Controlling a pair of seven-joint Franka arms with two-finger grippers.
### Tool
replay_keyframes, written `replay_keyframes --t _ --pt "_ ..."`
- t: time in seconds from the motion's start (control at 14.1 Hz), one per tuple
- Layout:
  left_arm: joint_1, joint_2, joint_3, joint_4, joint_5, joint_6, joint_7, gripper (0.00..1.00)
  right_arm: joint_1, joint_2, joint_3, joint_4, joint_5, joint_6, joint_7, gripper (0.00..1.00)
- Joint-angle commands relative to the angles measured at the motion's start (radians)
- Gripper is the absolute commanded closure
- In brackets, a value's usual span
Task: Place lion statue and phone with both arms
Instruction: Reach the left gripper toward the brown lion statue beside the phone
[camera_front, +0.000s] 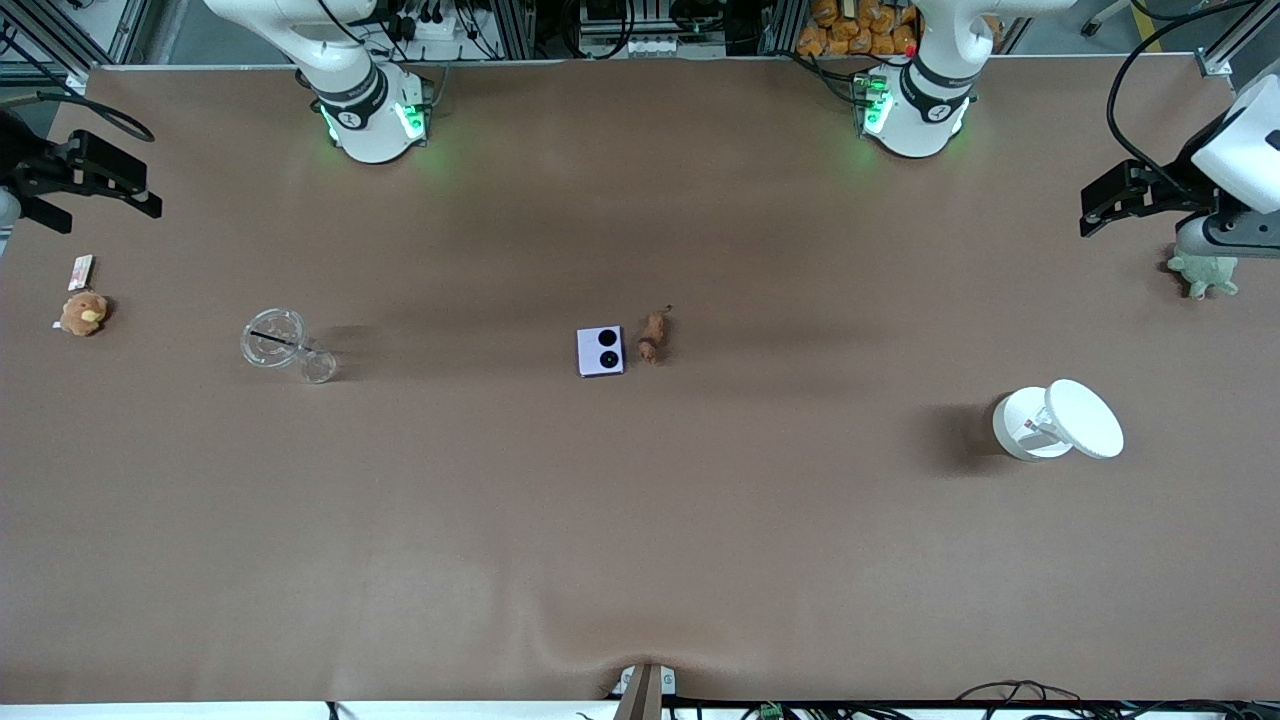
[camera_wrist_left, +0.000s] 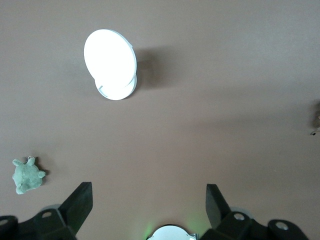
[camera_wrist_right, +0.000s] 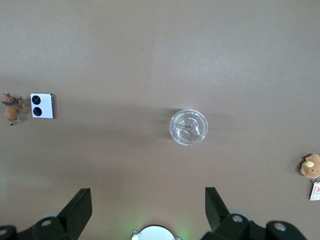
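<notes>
Front view: phone (camera_front: 600, 351) lies flat at the centre of the frame on the brown table (camera_front: 640, 540), face down, two black camera circles showing. Lion statue (camera_front: 653, 336) lies just beside it, toward the left arm's end of the table; a small gap between the two, not touching.

Left gripper (camera_front: 1128, 197) hangs at the right edge of the frame, upper part, up in the air near the green plush turtle (camera_front: 1205, 272). Left wrist view: fingers (camera_wrist_left: 80, 202) spread wide, nothing between them; turtle at lower left of that frame, white tilted stand (camera_wrist_left: 111, 64) at upper left.

Right gripper (camera_front: 88, 182) hangs at the left edge of the front frame, upper part, over bare table above the orange-brown plush toy (camera_front: 83, 313). Right wrist view: fingers (camera_wrist_right: 79, 207) spread wide, holding nothing; phone and lion at the left edge of that frame, clear glass cup (camera_wrist_right: 188, 127) near centre, plush at right edge.

Front view, other items: glass cup lower than the right arm's base, left third of the frame; white stand at lower right; small tag (camera_front: 80, 271) just above the orange plush
</notes>
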Motion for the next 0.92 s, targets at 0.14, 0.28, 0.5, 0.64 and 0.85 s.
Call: replay_keyframes --t 0.14,0.28,0.5,0.64,0.85 --pt "-0.001 0.010 -0.021 0.046 -0.017 -0.024 0.008 0.00 0.021 -0.015 -0.018 -0.005 -0.014 0.004 -0.005 0.00" --pt "-0.007 0.031 -0.027 0.067 -0.020 -0.026 -0.015 0.00 0.021 -0.013 -0.016 -0.005 -0.035 0.004 -0.005 0.00" --pt "-0.030 0.083 -0.090 0.072 -0.020 -0.026 -0.159 0.00 0.018 -0.013 -0.015 -0.005 -0.040 0.002 -0.005 0.00" --pt "-0.045 0.143 -0.149 0.095 -0.020 -0.024 -0.257 0.00 0.018 -0.013 -0.015 -0.006 -0.040 -0.001 -0.005 0.00" --pt "-0.077 0.249 -0.214 0.161 -0.040 -0.017 -0.426 0.00 0.019 -0.013 -0.015 -0.010 -0.040 -0.007 -0.001 0.00"
